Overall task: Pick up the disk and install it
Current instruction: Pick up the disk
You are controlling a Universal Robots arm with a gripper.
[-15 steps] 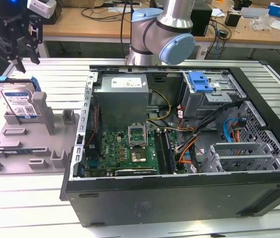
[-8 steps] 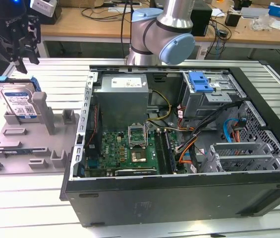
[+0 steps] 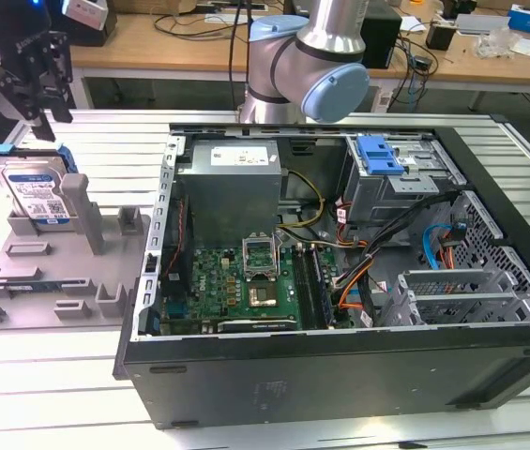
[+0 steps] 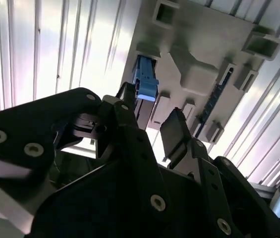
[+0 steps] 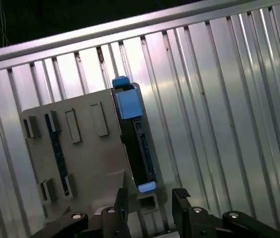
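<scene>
The disk [image 3: 35, 187] stands on edge in a grey holder [image 3: 30, 277] on the exterior view's left; it is silver with a white-and-blue label and a blue bracket. My gripper [image 3: 52, 120] hangs just above its upper edge, open, with nothing between the fingers and not touching it. In the first wrist view the disk [image 5: 137, 148] shows edge-on with its blue bracket ends, lined up with the gap of the gripper [image 5: 151, 201]. In the second wrist view the disk's blue bracket end [image 4: 145, 84] lies beyond the gripper [image 4: 152, 124].
An open computer case [image 3: 340, 375] lies on the ribbed metal table [image 3: 39, 394], on the exterior view's right of the holder. Inside are a motherboard [image 3: 246, 281], a grey power supply [image 3: 232, 183], cables and a drive cage with a blue latch [image 3: 380, 155]. The arm's base [image 3: 311, 56] stands behind the case.
</scene>
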